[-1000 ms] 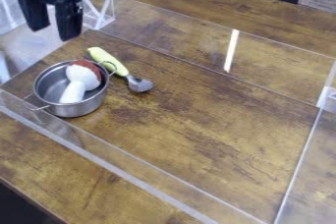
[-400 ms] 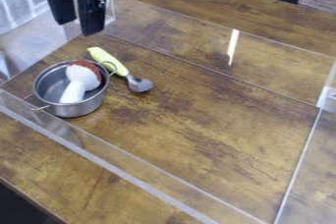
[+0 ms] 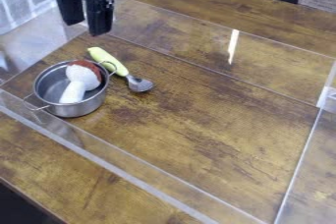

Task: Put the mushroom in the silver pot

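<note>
Surface: brown wood-grain tabletop (image 3: pixel 217 110), extending beneath all listed items; clear panels (image 3: pixel 144 174) are bordering it.
Mushroom: lying inside the silver pot (image 3: pixel 55 83), white stem (image 3: pixel 74 92) pointing toward the near side, reddish-brown cap (image 3: pixel 89 72) sitting toward the far rim.
Silver pot: resting at the left of the view, two small side handles projecting.
Spoon: lying just beside the pot, yellow-green handle (image 3: pixel 106 61) pointing away, metal bowl (image 3: pixel 140 84) nearer the camera.
End effector: I am holding my dark gripper (image 3: pixel 89 29) above and beyond the pot, apart from it; jaws are standing released, gripping nothing.
</note>
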`<action>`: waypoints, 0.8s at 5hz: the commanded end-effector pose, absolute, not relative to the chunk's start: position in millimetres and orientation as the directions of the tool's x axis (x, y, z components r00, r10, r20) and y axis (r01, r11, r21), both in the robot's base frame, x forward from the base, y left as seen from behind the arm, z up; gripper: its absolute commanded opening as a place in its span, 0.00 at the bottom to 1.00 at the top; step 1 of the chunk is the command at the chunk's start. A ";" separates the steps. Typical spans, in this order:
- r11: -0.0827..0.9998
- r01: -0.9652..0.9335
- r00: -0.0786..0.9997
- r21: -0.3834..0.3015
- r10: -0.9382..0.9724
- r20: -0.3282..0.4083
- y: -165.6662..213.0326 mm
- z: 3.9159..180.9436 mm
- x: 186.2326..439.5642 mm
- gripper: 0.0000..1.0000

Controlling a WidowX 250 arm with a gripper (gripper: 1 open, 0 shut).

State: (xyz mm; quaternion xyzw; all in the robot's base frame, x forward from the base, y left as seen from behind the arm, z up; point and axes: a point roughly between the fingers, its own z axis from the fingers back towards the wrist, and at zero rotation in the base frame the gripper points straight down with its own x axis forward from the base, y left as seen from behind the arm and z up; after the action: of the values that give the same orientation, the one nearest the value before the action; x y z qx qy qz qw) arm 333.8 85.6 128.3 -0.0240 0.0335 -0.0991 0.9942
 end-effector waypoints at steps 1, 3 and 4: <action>0.993 0.118 0.993 -0.029 -0.119 -0.012 92.3 152.3 331.3 1.00; 0.995 0.094 0.995 -0.043 -0.095 -0.034 80.8 147.3 330.7 1.00; 0.992 0.112 0.992 -0.059 -0.116 -0.058 71.9 140.6 336.4 1.00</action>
State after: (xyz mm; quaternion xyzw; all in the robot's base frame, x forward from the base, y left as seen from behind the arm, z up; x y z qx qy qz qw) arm 330.8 74.7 121.1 -0.0375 0.0615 -0.0497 0.9962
